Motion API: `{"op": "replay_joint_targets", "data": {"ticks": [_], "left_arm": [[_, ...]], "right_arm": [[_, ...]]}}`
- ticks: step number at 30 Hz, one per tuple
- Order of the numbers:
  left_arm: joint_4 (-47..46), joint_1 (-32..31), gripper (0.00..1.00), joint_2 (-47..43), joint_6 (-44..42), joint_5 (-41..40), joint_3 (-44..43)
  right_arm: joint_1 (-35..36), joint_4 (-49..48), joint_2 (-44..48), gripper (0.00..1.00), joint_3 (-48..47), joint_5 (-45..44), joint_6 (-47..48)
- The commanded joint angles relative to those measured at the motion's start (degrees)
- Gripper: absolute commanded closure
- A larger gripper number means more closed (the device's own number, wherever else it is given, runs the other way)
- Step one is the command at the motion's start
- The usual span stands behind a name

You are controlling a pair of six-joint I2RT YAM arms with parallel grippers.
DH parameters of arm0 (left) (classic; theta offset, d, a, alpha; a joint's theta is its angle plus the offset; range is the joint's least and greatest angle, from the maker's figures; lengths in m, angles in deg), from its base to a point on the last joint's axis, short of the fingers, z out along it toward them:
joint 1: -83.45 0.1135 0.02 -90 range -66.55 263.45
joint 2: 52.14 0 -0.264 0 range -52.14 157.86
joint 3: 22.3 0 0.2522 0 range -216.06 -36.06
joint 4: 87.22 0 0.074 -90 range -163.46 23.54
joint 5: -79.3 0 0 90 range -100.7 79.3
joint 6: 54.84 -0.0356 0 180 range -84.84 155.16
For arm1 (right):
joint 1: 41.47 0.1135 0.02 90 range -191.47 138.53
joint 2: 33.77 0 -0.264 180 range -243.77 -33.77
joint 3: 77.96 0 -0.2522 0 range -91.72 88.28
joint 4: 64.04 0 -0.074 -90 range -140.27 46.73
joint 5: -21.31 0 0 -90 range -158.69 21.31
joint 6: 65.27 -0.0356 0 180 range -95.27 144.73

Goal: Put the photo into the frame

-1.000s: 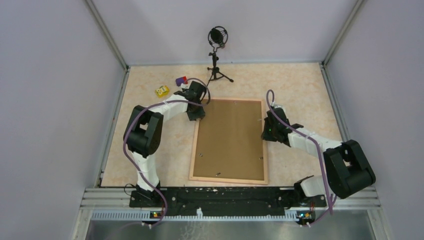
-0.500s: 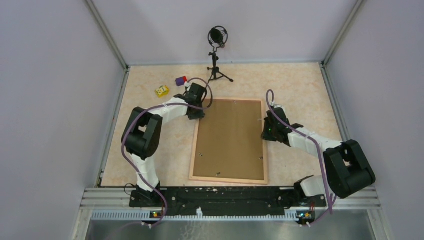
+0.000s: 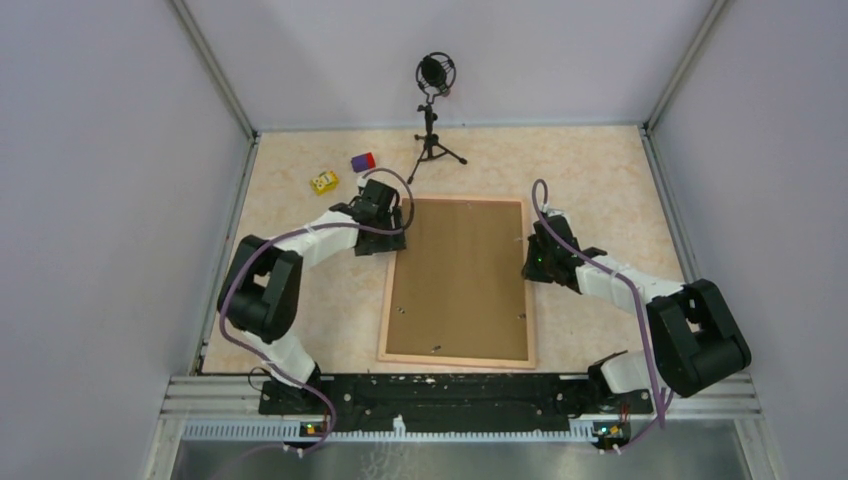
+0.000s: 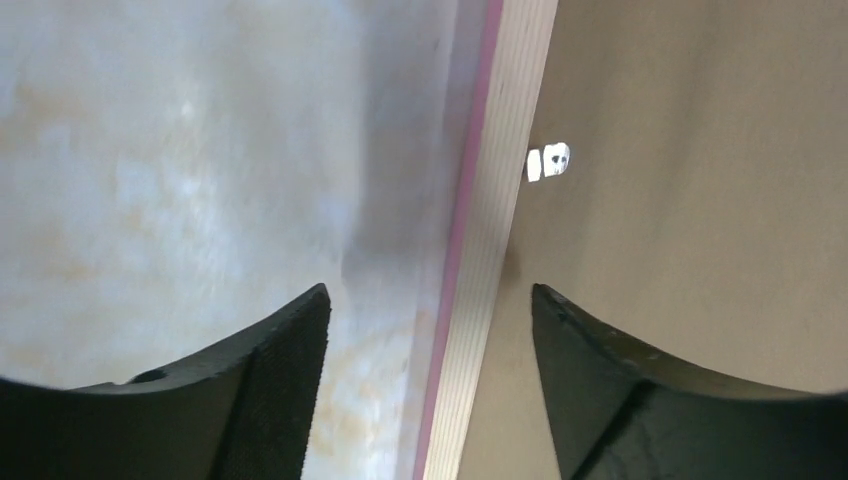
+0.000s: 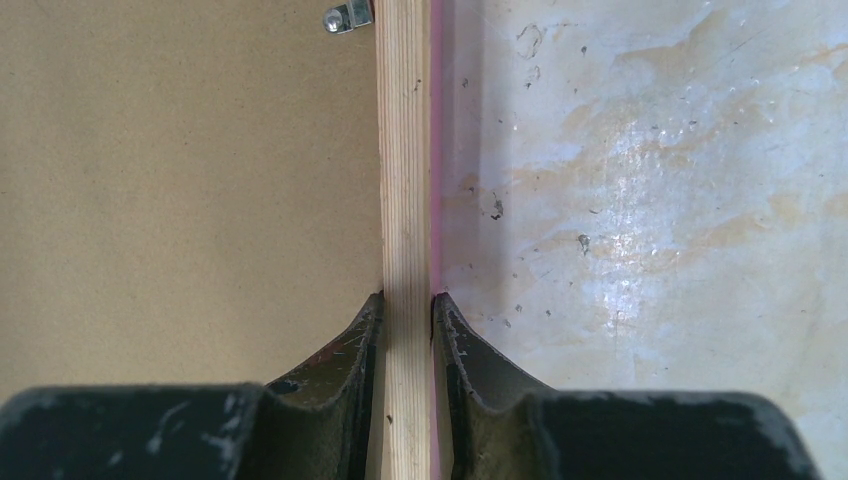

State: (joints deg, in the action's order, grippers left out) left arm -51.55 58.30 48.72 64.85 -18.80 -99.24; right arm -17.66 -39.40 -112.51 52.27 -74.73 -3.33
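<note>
Your frame (image 3: pixel 388 310) lies back-up, long axis 12 to 6 o'clock, brown board (image 3: pixel 462 280) showing; right gripper (image 5: pixel 408 298) clamps its 3 o'clock rail, left gripper (image 4: pixel 428 300) stands open

My table (image 3: pixel 600 170) had a pale beige, marbled top. The frame (image 3: pixel 455 361) lay flat on it near the middle, face down, long sides running away from me, its brown backing board (image 3: pixel 460 280) facing up. Beyond the frame's far left corner sat a small yellow toy (image 3: pixel 323 182) and, just past it, a purple-and-red block (image 3: pixel 362 161). A mic stand (image 3: pixel 436 148) stood on its tripod near the far edge.
</note>
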Motion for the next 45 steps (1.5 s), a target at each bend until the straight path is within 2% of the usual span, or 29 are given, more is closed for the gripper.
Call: {"op": "replay_joint_targets", "data": {"ticks": [1,5,8,11,15,19,23,25,28,30,34,37,38,40,45], "left_arm": [[7.75,0.14,0.19,-11.92,0.07,2.68,2.62],[10.35,0.18,0.16,-15.58,1.24,10.68,8.03],[4.68,0.19,0.2,-14.92,0.01,17.64,11.5],[-1.0,0.17,0.23,-11.98,0.7,21.57,11.1],[-3.42,0.15,0.22,-3.77,0.68,22.47,4.89],[-4.33,-0.43,0.19,3.67,-1.04,23.5,-4.24],[4.05,-4.37,0.13,9.1,-4.91,16.39,-15.81],[7.65,-6.54,0.11,9.06,-5.98,11.69,-17.97],[11.2,-7.71,0.11,4.52,-5.03,5.07,-14.83],[11.87,-7.73,0.12,-1.2,-3.86,4.82,-9.14],[13.5,-7.83,0.1,-12.75,0.45,11.45,2.93],[14.77,-7.98,0.05,-17.41,8.83,14.58,9.75],[14.65,-7.99,0.07,-18.25,13.01,15.48,12.08],[14.02,-8.05,0.13,-18.52,16.2,15.38,13.37],[16.11,-7.26,0.21,-16.1,16.9,7.02,10.37]], "right_arm": [[0.18,0.56,-1.46,0.89,1.56,1.8,0.96],[0.18,0.85,-1.96,0.9,1.38,1.81,0.6],[0.19,1.42,-1.1,0.92,2.05,1.7,-0.65],[0.18,1.27,0.91,0.99,3.77,1.46,-2.71],[0.18,1.97,3.09,1.0,5.51,0.89,-6.82],[0.17,4.61,4.18,1.0,6.14,-1.96,-15.12],[0.18,8.95,2.24,1.0,5.05,-5.09,-24.39],[0.21,11.43,0.49,1.0,3.6,-5.17,-29.09],[0.18,11.51,-1.79,1.0,2.72,-3.29,-33.2],[0.18,9.51,-2.78,1.0,3.16,-1.37,-34.99],[0.18,6.32,-3.55,1.0,3.71,0.67,-36.28],[0.18,6.88,-3.88,1.0,3.09,0.3,-35.89],[0.18,6.95,-3.91,1.0,2.98,0.02,-35.27],[0.18,7.66,-3.85,1.0,2.8,-0.64,-34.82],[0.18,8.89,-2.75,1.0,2.72,-2.04,-33.72]]}}
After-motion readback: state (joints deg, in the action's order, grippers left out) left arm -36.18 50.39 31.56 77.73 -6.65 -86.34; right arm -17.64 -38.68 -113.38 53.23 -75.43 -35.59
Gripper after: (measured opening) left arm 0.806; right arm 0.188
